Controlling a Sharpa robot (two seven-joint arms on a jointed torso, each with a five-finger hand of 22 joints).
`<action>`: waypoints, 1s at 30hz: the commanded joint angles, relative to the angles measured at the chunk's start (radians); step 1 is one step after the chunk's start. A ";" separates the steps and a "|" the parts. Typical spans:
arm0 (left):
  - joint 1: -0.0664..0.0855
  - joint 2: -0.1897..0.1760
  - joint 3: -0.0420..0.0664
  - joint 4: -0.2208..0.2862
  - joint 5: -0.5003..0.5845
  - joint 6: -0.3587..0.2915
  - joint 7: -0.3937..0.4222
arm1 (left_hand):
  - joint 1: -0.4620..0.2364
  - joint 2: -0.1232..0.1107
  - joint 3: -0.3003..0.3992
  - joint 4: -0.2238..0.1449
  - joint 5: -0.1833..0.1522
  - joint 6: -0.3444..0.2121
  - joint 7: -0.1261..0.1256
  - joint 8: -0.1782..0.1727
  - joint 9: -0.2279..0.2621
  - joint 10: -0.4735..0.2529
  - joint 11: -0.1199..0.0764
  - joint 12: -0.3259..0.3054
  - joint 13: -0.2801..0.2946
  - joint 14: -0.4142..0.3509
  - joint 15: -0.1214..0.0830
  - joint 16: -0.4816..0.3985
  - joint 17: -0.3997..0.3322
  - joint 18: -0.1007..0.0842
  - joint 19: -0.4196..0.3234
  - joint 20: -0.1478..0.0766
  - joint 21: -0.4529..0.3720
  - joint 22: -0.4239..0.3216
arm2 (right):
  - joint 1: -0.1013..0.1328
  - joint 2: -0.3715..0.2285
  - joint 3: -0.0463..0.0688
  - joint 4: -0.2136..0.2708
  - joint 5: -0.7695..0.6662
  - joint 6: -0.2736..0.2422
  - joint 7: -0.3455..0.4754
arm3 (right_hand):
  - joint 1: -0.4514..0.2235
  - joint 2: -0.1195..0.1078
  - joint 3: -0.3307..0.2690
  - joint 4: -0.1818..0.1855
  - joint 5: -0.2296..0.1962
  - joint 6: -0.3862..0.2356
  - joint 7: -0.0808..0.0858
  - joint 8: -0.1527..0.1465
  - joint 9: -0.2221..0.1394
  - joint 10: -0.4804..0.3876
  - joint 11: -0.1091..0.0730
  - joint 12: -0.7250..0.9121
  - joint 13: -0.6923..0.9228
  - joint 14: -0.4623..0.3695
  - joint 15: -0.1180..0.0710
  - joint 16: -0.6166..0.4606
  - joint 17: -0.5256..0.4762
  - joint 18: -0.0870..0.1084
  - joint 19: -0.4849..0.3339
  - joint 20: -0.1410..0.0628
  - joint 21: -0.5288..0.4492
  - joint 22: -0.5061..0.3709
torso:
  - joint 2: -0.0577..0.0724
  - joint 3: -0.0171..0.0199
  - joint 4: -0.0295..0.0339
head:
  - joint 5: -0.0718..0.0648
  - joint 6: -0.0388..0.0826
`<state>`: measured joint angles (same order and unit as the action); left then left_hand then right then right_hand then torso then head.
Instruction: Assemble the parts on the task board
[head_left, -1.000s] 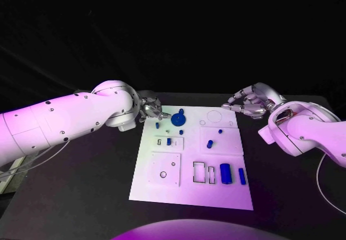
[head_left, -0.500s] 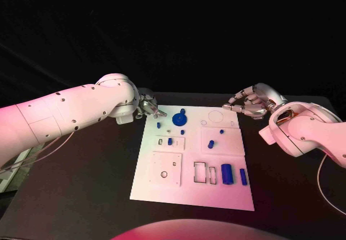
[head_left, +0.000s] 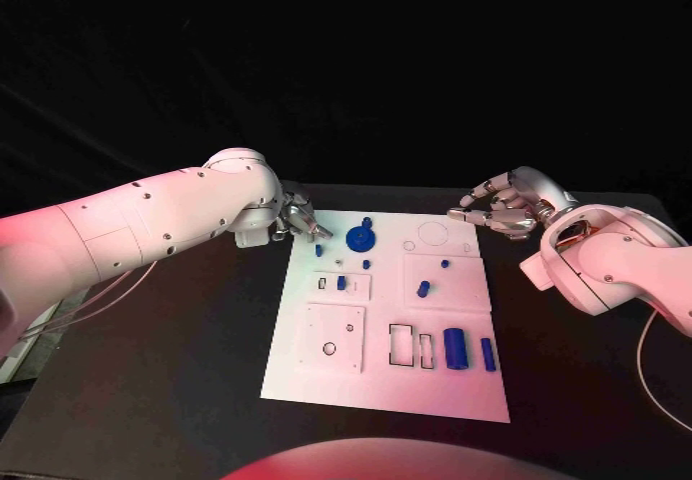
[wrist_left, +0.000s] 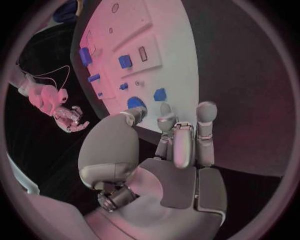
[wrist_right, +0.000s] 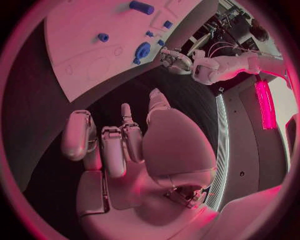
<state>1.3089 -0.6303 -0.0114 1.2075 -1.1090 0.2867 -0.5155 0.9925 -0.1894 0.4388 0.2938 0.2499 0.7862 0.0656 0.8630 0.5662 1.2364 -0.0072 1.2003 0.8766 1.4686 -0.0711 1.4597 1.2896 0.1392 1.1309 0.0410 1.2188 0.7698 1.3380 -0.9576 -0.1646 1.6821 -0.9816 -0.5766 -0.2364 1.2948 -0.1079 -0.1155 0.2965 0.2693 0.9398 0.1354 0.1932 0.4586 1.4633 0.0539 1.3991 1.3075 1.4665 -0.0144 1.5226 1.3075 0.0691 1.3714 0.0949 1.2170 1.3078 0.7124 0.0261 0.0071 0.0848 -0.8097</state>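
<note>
Presently the left hand (head_left: 299, 218) hovers at the far left corner of the white rectangular task board (head_left: 378, 390), fingers loosely apart, holding nothing. The right hand (head_left: 502, 207), fingers curled with nothing in them, hangs beyond the far right corner. A round blue disc part (head_left: 359, 239) lies near the left hand; a long blue block part (head_left: 453, 348) lies pointing near-to-far.

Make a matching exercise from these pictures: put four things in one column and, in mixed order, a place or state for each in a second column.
Things:
1. left hand
2. right hand
3. round blue part
4. long blue part

Places or states:
A. on the board's near right area
B. at the board's far left corner, holding nothing
C. on the board's far area, near the left hand
D. beyond the board's far right corner, fingers curled

Pairs: 1-B, 2-D, 3-C, 4-A
</note>
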 joint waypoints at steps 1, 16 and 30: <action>0.001 0.009 -0.003 -0.012 0.024 0.035 0.008 | 0.002 0.003 -0.008 0.000 0.001 -0.006 0.002 -0.004 -0.001 -0.005 0.002 -0.003 -0.002 0.030 0.006 -0.004 -0.001 0.011 -0.008 0.000 -0.006 -0.001 | 0.000 0.001 0.000 0.002 -0.011 -0.003 -0.003 | -0.008 0.003 -0.007 -0.001 0.002 -0.003 -0.001 0.006 0.002 -0.007 -0.001 -0.004 0.095 0.067 -0.002 -0.006 0.084 0.016 -0.001 -0.003 -0.003 0.026 | 0.001 0.0007 0.0002 | 0.001 -0.003; 0.000 0.020 -0.018 -0.024 0.041 0.041 0.008 | 0.003 0.012 -0.009 -0.001 0.002 -0.004 0.003 -0.006 -0.004 -0.008 0.003 -0.003 -0.003 0.029 0.008 -0.005 -0.002 0.011 -0.010 0.002 -0.007 -0.002 | 0.000 -0.001 0.000 0.004 -0.012 -0.003 -0.004 | -0.008 0.005 -0.008 -0.002 0.002 -0.004 -0.001 0.006 0.002 -0.008 -0.001 -0.006 0.093 0.067 -0.002 -0.006 0.083 0.016 -0.002 -0.003 -0.006 0.024 | -0.001 0.0010 0.0014 | 0.003 -0.008; 0.000 0.023 -0.020 -0.029 0.044 0.042 0.007 | 0.040 0.041 -0.002 -0.005 0.005 0.001 0.003 -0.011 -0.010 -0.013 0.004 0.001 -0.003 0.027 0.009 -0.004 -0.001 0.012 -0.010 0.006 -0.007 -0.001 | 0.000 0.000 0.000 0.002 -0.012 -0.002 -0.005 | -0.008 0.006 -0.008 -0.002 0.002 -0.004 -0.001 0.007 0.002 -0.008 -0.001 -0.006 0.093 0.067 -0.002 -0.006 0.083 0.016 -0.002 -0.003 -0.006 0.024 | -0.002 0.0014 0.0013 | 0.004 -0.009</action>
<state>1.3079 -0.6107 -0.0312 1.1792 -1.0740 0.3116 -0.5150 1.0281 -0.1537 0.4361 0.2910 0.2499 0.7863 0.0656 0.8555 0.5574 1.2328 -0.0035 1.2003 0.8749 1.4649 -0.0674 1.4597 1.2888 0.1392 1.1274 0.0446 1.2150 0.7687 1.3380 -0.9581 -0.1646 1.6835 -0.9818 -0.5791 -0.2399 1.2908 -0.1039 -0.1183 0.2937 0.2693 0.9399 0.1354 0.1932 0.4593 1.4632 0.0539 1.3991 1.3073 1.4665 -0.0144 1.5226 1.3073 0.0692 1.3714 0.0949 1.2170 1.3075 0.7099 0.0267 0.0082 0.0885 -0.8190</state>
